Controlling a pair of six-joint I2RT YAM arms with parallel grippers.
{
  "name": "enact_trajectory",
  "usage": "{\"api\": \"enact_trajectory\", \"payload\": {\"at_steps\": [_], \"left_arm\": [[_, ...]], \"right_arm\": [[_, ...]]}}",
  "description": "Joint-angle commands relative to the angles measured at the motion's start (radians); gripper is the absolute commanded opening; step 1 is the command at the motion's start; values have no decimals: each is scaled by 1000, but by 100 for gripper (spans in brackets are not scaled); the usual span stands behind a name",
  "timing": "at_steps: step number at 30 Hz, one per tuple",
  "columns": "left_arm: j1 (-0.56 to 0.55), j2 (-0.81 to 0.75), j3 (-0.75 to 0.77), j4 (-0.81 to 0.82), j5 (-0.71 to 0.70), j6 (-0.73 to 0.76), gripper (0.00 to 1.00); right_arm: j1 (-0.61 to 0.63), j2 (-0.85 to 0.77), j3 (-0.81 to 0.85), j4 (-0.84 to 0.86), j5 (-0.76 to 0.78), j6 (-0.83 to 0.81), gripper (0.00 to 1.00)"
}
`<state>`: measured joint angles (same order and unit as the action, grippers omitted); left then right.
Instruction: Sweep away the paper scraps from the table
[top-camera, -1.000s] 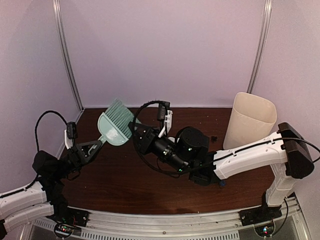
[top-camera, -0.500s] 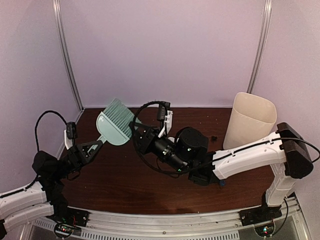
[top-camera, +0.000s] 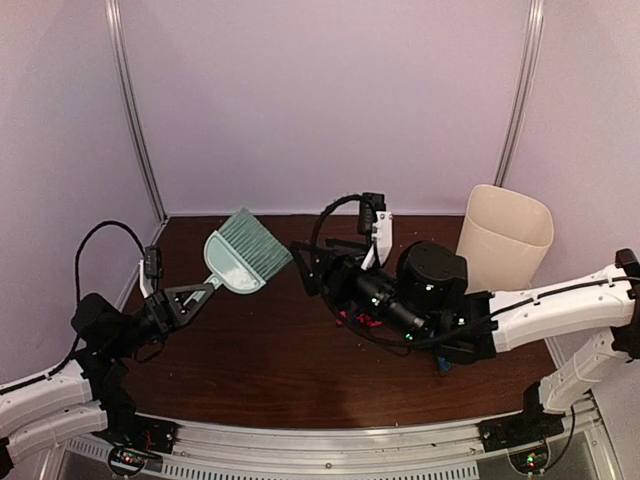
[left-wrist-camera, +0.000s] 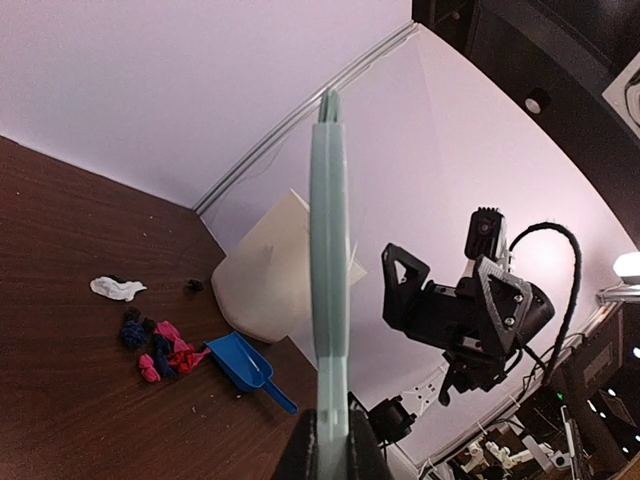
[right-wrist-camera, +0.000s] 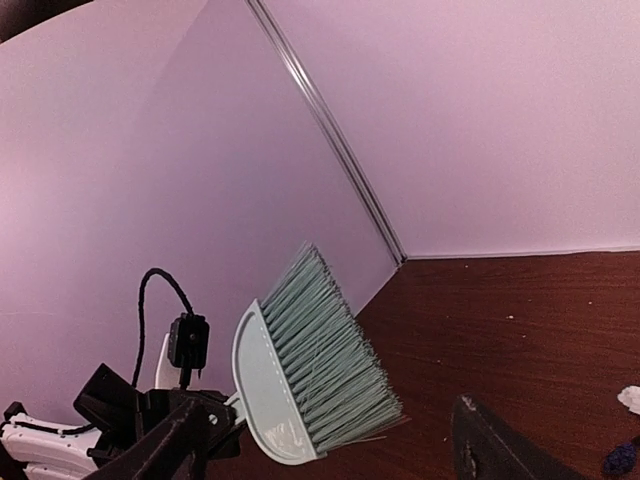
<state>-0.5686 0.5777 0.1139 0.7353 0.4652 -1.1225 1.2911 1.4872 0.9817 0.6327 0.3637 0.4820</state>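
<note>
**Q:** Which step is shown?
**A:** Preparation, judging by the poses. The left gripper (top-camera: 200, 292), clamped on the handle, holds the brush (top-camera: 247, 256) raised above the table's (top-camera: 250, 370) left half. The right gripper (right-wrist-camera: 325, 425) hangs empty, fingers apart.

**Q:** And the paper scraps (left-wrist-camera: 160, 352)?
**A:** Heaped right of centre, just beside the dustpan (left-wrist-camera: 243, 363) and near the bin (top-camera: 505, 240) in the far right corner. Next the bristles must come down beside the heap.

Plain lilac walls (top-camera: 320, 100) rise behind the brush (top-camera: 248, 252), joined by a silver strip (top-camera: 135, 110) to its left and another (top-camera: 518, 90) far right. Beneath it lies a dark wood table (top-camera: 250, 370). The light is soft, perhaps from a lamp (left-wrist-camera: 628, 268).
</note>
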Motion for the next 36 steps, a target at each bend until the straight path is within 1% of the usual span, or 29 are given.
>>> {"api": "enact_trajectory", "payload": {"at_steps": [1, 6, 9, 11, 13, 17, 20, 22, 23, 25, 27, 30, 32, 36], "left_arm": [[-2, 15, 72, -83, -40, 77, 0], [-3, 58, 120, -166, -58, 135, 0], [-6, 98, 155, -216, -56, 168, 0], [-9, 121, 165, -226, -59, 179, 0], [-16, 143, 169, -226, -69, 184, 0], [-33, 179, 182, -227, -81, 196, 0], [-42, 198, 188, -228, -84, 203, 0], [-46, 203, 191, -229, -83, 206, 0], [-46, 203, 194, -233, -85, 210, 0], [-47, 204, 197, -240, -93, 216, 0], [-48, 207, 198, -245, -103, 220, 0], [-48, 212, 200, -247, -101, 223, 0], [-48, 213, 201, -249, -100, 225, 0], [-48, 211, 201, -252, -107, 229, 0]], "right_arm": [[4, -168, -67, -321, 197, -51, 85], [4, -338, -165, -605, 309, 17, 89], [4, -425, -166, -894, 362, 103, 90], [4, -476, -176, -1028, 365, 161, 91], [4, -512, -199, -1122, 351, 219, 93], [1, -527, -253, -1308, 403, 484, 93], [-12, -483, -254, -1398, 443, 577, 94], [-46, -441, -245, -1455, 429, 614, 95], [-77, -421, -251, -1458, 391, 604, 95], [-155, -391, -279, -1409, 290, 543, 94], [-221, -379, -324, -1318, 193, 475, 92], [-286, -366, -379, -1190, 78, 396, 90], [-316, -347, -410, -1150, 35, 375, 88], [-360, -301, -457, -1069, -19, 347, 79]]}}
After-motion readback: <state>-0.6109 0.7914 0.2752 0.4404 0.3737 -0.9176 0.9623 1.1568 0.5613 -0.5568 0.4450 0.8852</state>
